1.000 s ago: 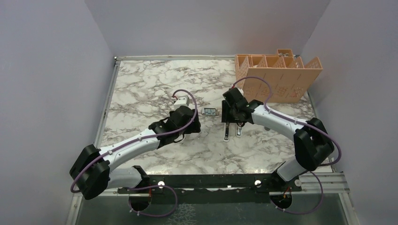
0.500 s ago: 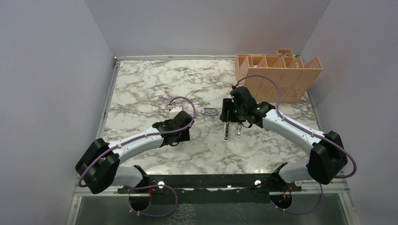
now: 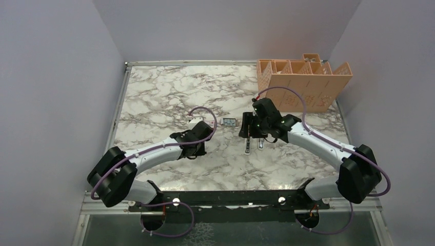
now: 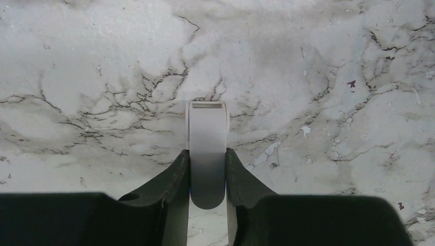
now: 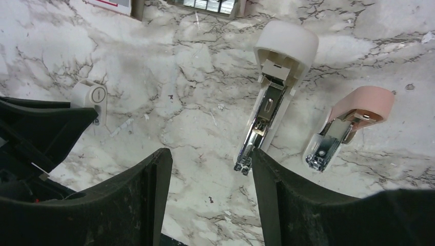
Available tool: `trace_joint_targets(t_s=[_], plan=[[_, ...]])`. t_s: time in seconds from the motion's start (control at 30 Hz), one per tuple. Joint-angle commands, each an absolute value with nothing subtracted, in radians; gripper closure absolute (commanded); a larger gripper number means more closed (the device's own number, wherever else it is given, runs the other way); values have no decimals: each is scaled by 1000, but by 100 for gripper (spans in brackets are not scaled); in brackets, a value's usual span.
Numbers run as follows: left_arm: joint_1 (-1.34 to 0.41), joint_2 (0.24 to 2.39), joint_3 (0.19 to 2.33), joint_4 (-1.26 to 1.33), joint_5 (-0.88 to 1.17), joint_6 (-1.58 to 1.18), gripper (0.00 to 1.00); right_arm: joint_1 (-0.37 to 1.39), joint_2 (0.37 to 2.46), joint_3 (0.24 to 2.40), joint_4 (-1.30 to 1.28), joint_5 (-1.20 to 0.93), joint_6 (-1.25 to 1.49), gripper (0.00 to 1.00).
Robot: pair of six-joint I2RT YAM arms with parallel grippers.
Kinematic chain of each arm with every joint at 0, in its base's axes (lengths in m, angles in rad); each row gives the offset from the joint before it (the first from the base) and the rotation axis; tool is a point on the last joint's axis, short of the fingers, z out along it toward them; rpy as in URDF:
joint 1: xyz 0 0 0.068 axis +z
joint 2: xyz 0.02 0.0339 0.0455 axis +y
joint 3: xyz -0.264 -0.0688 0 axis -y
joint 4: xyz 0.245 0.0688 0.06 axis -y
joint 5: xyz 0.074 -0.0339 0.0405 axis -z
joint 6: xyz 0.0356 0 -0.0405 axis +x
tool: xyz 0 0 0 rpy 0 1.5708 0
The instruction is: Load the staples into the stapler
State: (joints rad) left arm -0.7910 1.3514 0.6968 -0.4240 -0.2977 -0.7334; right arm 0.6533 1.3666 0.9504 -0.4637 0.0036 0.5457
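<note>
Stapler [image 5: 277, 87] open, just ahead of R pincer [image 5: 209, 158]

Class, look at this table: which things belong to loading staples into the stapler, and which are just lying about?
Belong: staples; white stapler; pink stapler (either may be meant); small white stapler held in the left end effector (probably).
Lying about: orange organiser; red-and-white box.

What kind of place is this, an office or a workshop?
Probably a robot test cell, not an office: a left arm and right arm bolted to a marble-patterned table, plain walls boxing it in, and a peach desk organizer.
</note>
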Motion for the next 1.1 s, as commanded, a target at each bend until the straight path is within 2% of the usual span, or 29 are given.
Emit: trace_joint_targets(t_s=[0.0,0.2,0.37,0.57,0.8,1.07], plan=[[-785,1373,733,-399,-189,-711,80,659,1343,922,-398,-100,539,38],[-785,1374,763,-376,-99,-743,81,675,1350,856,-282,-264,558,44],[-782,1369,776,-361,-43,-769,81,778,1410,823,-183,-334,615,46],[-776,1368,777,-327,-2,-794,82,865,1524,840,-119,-345,680,47],[-756,1369,772,-299,65,-809,83,867,1601,844,-68,-346,729,48],[-709,1338,732,-237,170,-841,84,867,1639,824,19,-331,800,54]])
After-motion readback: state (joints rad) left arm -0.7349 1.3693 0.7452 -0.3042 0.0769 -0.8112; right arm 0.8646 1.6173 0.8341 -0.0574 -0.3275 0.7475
